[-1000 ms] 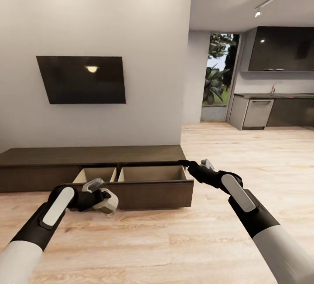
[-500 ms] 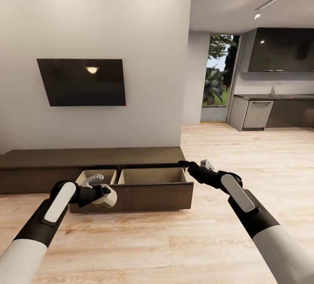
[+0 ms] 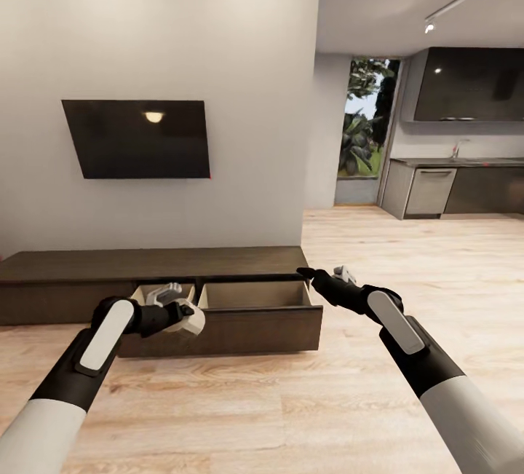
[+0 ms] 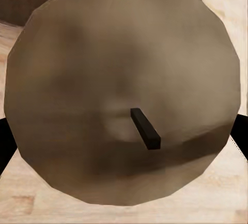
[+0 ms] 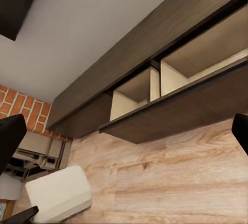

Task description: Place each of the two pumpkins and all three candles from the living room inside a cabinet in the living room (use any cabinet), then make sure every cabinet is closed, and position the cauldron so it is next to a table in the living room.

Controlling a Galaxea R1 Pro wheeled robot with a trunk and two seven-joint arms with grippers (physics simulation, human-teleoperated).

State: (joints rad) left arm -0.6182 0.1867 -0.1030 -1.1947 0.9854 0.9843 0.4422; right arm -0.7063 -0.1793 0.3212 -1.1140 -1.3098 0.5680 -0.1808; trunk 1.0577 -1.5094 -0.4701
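Living room floor runs up to the cabinet (image 3: 153, 263) along the wall, its wide drawer (image 3: 240, 317) pulled out, both light compartments bare as far as shows. Left gripper (image 3: 185, 314), clenched on a candle (image 3: 191, 321), hovers at the drawer's front edge over the left compartment. Right gripper (image 3: 320, 279) hangs spread and unladen near the drawer's right corner. Judging by this, stowing is underway; closing and the cauldron remain.

Left arm: stretched forward, forearm angled inward.
Left gripper (image 3: 177, 311): fingers clamped on a candle (image 4: 121, 87).
Right arm: stretched forward, wrist level.
Right gripper (image 3: 302, 272): fingers apart, nothing held.
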